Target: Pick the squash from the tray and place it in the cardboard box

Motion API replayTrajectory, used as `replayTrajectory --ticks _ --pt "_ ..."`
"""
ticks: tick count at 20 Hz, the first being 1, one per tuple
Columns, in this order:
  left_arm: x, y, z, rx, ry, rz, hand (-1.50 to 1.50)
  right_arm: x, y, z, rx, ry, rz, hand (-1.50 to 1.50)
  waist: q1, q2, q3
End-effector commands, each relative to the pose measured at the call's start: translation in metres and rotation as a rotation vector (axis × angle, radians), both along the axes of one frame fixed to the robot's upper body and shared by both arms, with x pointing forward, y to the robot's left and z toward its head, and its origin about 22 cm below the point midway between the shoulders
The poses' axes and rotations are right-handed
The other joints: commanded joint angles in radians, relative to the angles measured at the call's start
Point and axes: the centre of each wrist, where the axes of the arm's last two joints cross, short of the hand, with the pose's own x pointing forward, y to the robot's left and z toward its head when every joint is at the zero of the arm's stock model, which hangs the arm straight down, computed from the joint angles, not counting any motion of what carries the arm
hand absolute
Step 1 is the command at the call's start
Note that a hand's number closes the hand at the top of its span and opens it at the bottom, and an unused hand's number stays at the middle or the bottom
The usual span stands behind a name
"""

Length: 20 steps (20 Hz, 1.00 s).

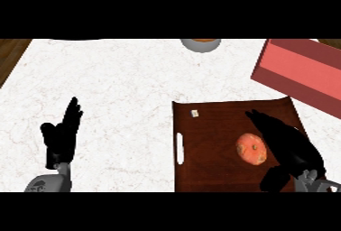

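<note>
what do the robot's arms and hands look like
Each arm ends in a black robot hand with long, slim fingers and a thumb. The left robot hand sits on a grey, rounded forearm with a small dark mark on it. The right robot hand joins a grey wrist of small metallic-looking parts. No cables, sleeves or lettering show.

A kitchen, by its looks: a white marble-patterned counter (133, 90) with a wooden floor (12, 52) beyond its edge, a dark wooden serving tray (213, 171), and a bowl (200, 44) at the far edge.
</note>
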Motion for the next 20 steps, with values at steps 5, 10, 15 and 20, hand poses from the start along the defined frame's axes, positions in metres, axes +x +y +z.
replayTrajectory --ticks 5,10,15,20 --pt "0.017 -0.018 0.004 -0.006 0.006 0.007 0.00 0.030 0.007 -0.020 -0.001 0.020 0.006 -1.50 0.001 0.001 0.000" --pt "0.000 -0.007 -0.002 -0.009 -0.007 0.012 0.00 0.030 -0.005 -0.018 -0.019 0.019 -0.006 -1.50 0.001 0.000 0.000" --pt "-0.008 -0.010 -0.006 0.004 0.002 -0.006 0.00 0.038 0.009 -0.040 0.014 0.015 -0.011 -1.50 0.002 0.000 0.000" --pt "0.015 0.017 0.014 -0.001 -0.006 0.008 0.00 0.034 0.005 -0.050 0.005 0.012 0.015 -1.50 0.000 0.000 0.000"
